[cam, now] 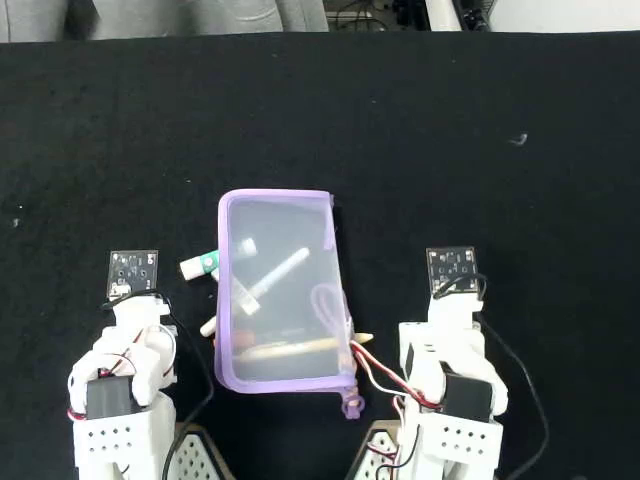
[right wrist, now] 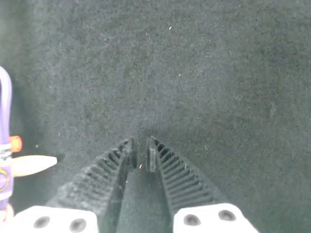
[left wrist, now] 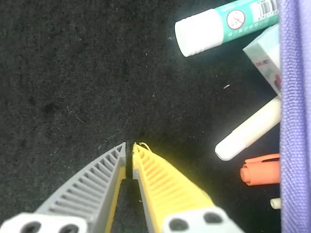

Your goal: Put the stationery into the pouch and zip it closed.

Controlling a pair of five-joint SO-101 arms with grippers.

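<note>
Two pairs of jaws, left and right, sit pressed together and empty; the pouch (cam: 290, 225) lies between the arms, a glue stick (cam: 200, 265) at its nine o'clock.

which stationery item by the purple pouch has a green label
The white plastic glue stick; the slim white pen and orange pen show no green.

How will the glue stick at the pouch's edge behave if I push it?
The glue stick is a smooth cylinder lying on its side, so it will probably roll rather than slide. It looks rigid and likely light. The fuzzy black table surface may damp the roll.
</note>
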